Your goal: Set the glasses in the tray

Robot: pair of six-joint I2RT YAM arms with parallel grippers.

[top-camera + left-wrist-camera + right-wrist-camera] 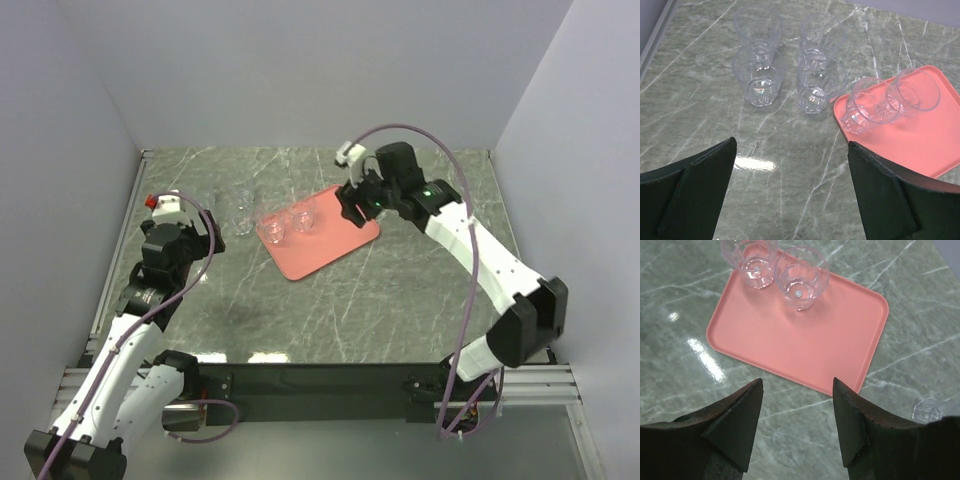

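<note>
The tray [325, 245] lies skewed on the marbled table [400, 300], one corner pointing at the arm bases. A broad stretch of tabletop runs from its near rim down to the bases, and more lies between its right corner and the right wall [590, 150]. Two glasses [273, 228] stand side by side along the tray's far-left rim, so most of its pink floor is open. Four more glasses [760, 80] stand on the table in a two-by-two cluster just left of the tray. The near right one is close beside the tray's left corner, and whether the front and back pairs touch cannot be told. A strip of table separates this cluster from the left wall [60, 150]. The left gripper [792, 145] is raised well above the table with its fingers spread wide and nothing between them. The cluster stands ahead of it, apart, with bare marble in between. The right gripper [797, 385] hangs above the tray's far-right edge, fingers also spread and holding nothing, with the two trayed glasses beyond its fingertips across the pink floor.
</note>
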